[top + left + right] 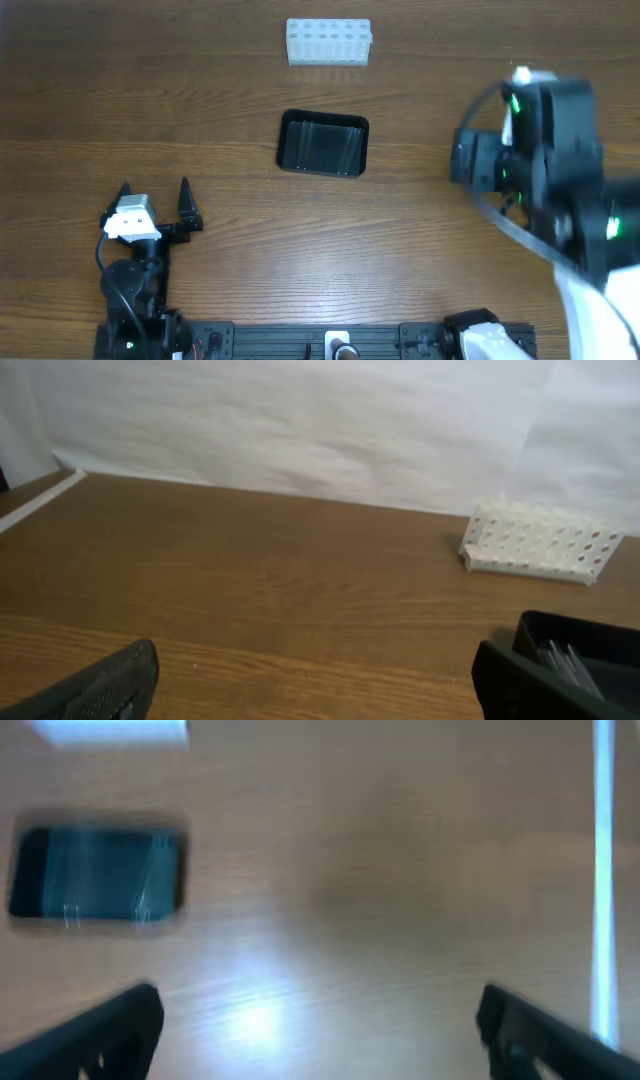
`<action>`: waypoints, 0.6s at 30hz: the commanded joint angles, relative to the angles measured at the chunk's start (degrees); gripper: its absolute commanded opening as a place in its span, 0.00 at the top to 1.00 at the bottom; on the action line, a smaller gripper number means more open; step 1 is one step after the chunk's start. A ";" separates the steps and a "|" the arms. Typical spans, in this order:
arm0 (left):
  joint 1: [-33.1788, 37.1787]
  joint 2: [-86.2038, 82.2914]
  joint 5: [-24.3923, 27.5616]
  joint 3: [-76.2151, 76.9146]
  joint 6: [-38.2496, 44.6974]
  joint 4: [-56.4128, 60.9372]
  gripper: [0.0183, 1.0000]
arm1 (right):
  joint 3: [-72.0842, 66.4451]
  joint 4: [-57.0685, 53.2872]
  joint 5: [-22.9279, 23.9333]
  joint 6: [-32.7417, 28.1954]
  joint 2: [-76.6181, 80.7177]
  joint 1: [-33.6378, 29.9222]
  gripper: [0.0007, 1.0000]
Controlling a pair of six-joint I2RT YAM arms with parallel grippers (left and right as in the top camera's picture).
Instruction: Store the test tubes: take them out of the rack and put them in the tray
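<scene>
A white test tube rack (329, 42) stands at the far middle of the table, also seen as the rack (535, 540) in the left wrist view. In front of it lies a black tray (323, 144) with clear test tubes (330, 140) lying inside; the tray (97, 872) is also in the right wrist view. My left gripper (155, 198) is open, low over bare wood at the near left. My right gripper (315, 1020) is open, raised over the table's right side, well away from the tray.
The wooden table (250, 240) is bare between the tray and the arm bases. A white wall or sheet (300, 420) backs the far edge. A pale strip (603, 870) runs along the table's right edge.
</scene>
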 commanded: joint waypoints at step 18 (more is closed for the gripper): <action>0.24 -0.44 0.59 -0.24 0.61 -0.20 0.00 | -78.27 101.46 0.31 -5.68 -30.40 -9.88 0.01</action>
